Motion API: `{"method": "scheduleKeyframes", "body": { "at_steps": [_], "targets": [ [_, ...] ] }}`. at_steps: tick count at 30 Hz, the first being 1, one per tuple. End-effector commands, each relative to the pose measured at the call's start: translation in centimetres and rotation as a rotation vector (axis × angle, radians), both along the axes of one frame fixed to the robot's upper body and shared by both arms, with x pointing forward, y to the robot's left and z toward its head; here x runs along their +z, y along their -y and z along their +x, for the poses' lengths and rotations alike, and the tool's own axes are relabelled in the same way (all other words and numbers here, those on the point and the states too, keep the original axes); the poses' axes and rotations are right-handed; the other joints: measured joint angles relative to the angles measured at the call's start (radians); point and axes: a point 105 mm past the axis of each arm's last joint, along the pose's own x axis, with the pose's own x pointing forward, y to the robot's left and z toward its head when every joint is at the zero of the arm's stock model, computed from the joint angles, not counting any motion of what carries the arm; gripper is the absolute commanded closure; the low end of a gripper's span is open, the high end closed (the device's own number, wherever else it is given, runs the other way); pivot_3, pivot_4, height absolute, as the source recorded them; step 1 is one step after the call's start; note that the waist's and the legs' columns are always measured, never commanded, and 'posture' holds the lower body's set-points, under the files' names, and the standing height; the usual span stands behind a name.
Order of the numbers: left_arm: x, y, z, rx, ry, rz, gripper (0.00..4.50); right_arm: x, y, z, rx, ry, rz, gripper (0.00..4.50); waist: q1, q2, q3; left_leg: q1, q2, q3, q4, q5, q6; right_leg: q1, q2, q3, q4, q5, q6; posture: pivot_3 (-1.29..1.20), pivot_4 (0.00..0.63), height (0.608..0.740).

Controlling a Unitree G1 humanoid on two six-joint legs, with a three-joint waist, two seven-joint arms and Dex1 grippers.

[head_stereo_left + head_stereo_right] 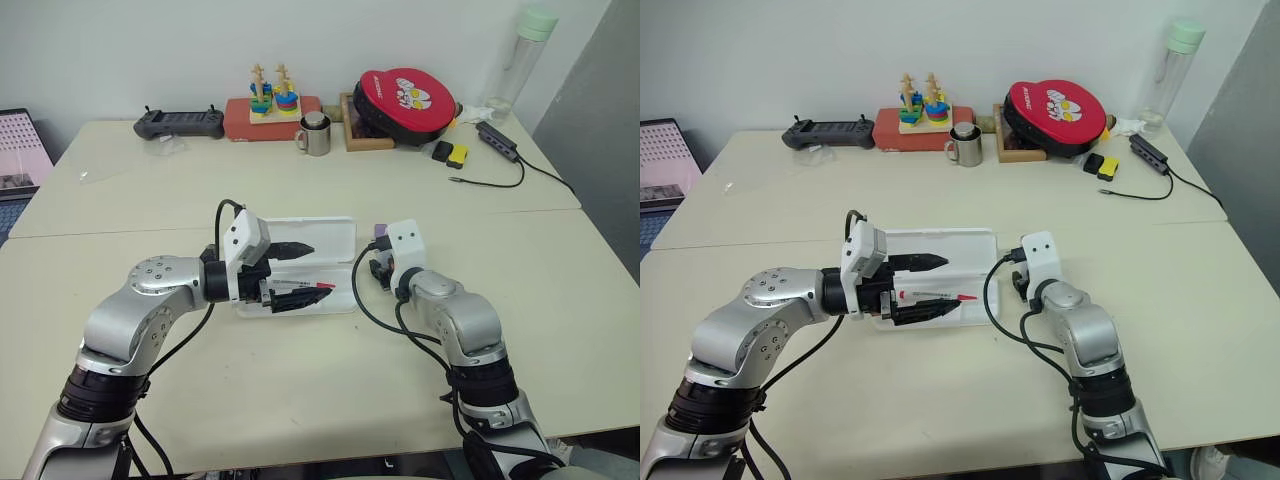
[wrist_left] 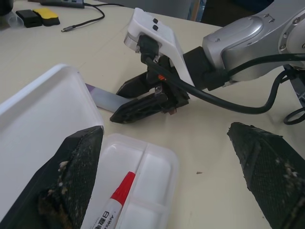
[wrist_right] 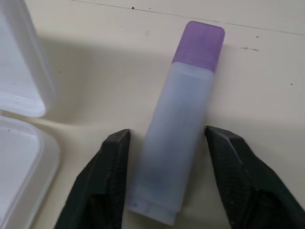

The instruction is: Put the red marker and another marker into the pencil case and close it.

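Left eye view: a cream table is stretching toward a white wall. My left gripper is hanging wide over the open pencil case, the red marker lying inside. My right gripper is straddling, not yet pinching, the purple-capped marker beside the case.

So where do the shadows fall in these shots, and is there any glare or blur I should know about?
Right wrist view: the pencil case casts a soft shadow on the table toward the purple-capped marker; the right gripper fingers look sharp. Left wrist view: the left gripper's near fingertips look slightly soft, the red marker clear. Left eye view: even light, no strong glare on the table.
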Motion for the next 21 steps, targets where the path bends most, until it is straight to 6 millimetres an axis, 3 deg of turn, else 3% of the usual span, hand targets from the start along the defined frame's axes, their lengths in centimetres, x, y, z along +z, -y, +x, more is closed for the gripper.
{"method": "scheduleKeyframes", "body": {
  "at_steps": [1, 4, 8, 10, 13, 15, 18, 21],
  "targets": [
    [1.2, 0.1, 0.1, 0.001, 0.066, -0.007, 0.00, -0.4, 1.0, 0.1, -0.026, -0.008, -0.026, 2.99, 0.001, 0.000, 0.000, 0.000, 0.000, 0.000, 0.000, 0.000, 0.000, 0.000, 0.000, 0.000, 0.000, 0.000, 0.000, 0.00, 0.150, 0.740],
    [1.6, -0.3, 0.5, 0.031, 0.090, -0.007, 0.00, 1.7, 2.1, 1.3, -0.075, 0.071, 0.023, 3.40, 0.003, 0.000, 0.000, 0.000, 0.000, 0.000, 0.000, 0.000, 0.000, 0.000, 0.000, 0.000, 0.000, 0.000, 0.000, 0.00, 0.150, 0.740],
    [2.3, -1.7, 0.7, 0.100, 0.103, -0.017, 0.00, 7.8, 2.6, 2.8, -0.003, 0.316, 0.043, 3.40, 0.002, 0.001, 0.001, 0.000, -0.001, 0.000, 0.000, 0.000, 0.000, 0.000, 0.000, 0.000, 0.000, 0.000, 0.000, 0.00, 0.150, 0.740],
    [2.5, -2.7, 0.7, 0.149, 0.101, -0.038, 0.00, 10.8, 1.6, 2.8, 0.113, 0.417, 0.092, 3.40, -0.003, 0.001, 0.001, 0.000, 0.000, 0.001, 0.000, 0.000, 0.000, -0.001, 0.000, -0.001, 0.000, 0.000, 0.000, 0.00, 0.150, 0.740],
    [2.0, -5.2, 0.2, 0.255, 0.070, -0.052, 0.00, 14.7, -1.7, 1.2, 0.419, 0.510, 0.153, 3.40, -0.021, 0.001, 0.001, 0.000, 0.002, 0.001, -0.002, 0.000, 0.000, -0.001, 0.001, 0.000, -0.001, 0.000, 0.000, 0.00, 0.150, 0.740],
    [1.7, -6.4, -0.2, 0.304, 0.055, -0.045, 0.00, 15.1, -3.5, -0.1, 0.583, 0.503, 0.156, 3.40, -0.030, 0.001, 0.001, 0.000, 0.002, 0.000, -0.002, 0.000, 0.000, -0.001, 0.002, 0.000, -0.001, 0.000, 0.000, 0.00, 0.150, 0.740],
    [0.6, -8.8, -1.5, 0.392, 0.014, -0.013, 0.00, 13.6, -6.8, -2.8, 0.872, 0.399, 0.110, 3.40, -0.035, 0.001, 0.001, 0.000, 0.002, -0.001, -0.003, 0.000, 0.000, -0.001, 0.001, 0.000, -0.002, 0.000, 0.000, 0.00, 0.150, 0.740],
    [-2.2, -11.6, -4.3, 0.482, -0.073, 0.086, 0.00, 9.1, -10.1, -6.4, 1.163, 0.208, -0.011, 3.40, -0.019, 0.001, 0.001, 0.000, 0.001, -0.001, -0.003, 0.000, 0.000, -0.001, 0.000, 0.000, -0.003, 0.000, 0.000, 0.00, 0.150, 0.740]
  ]
}}
